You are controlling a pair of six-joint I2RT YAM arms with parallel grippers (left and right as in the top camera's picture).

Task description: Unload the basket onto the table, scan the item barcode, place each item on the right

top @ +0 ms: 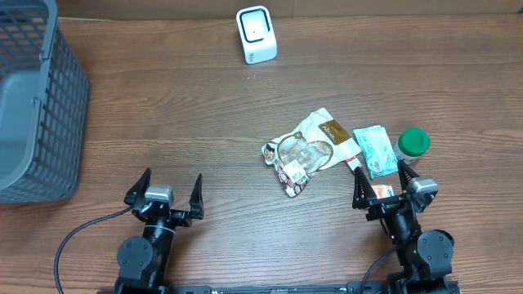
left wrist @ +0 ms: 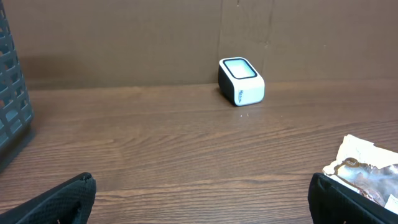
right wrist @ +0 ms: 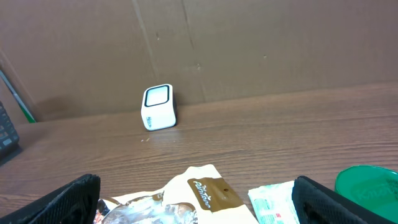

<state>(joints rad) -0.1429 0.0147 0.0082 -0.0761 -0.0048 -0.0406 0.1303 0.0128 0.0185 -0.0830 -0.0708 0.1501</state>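
Overhead: left claw (top: 172,175), right claw (top: 378,169) low, gaping.

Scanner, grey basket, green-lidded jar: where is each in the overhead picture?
scanner (top: 257,34): overhead view, on its top face.
grey basket (top: 64,114): overhead view, on its mesh side wall.
green-lidded jar (top: 414,140): overhead view, on the green lid.

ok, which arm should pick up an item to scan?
Right. The right end effector, open, sits beside the snack bag, teal packet and green-capped bottle; the left end effector is well away from them.
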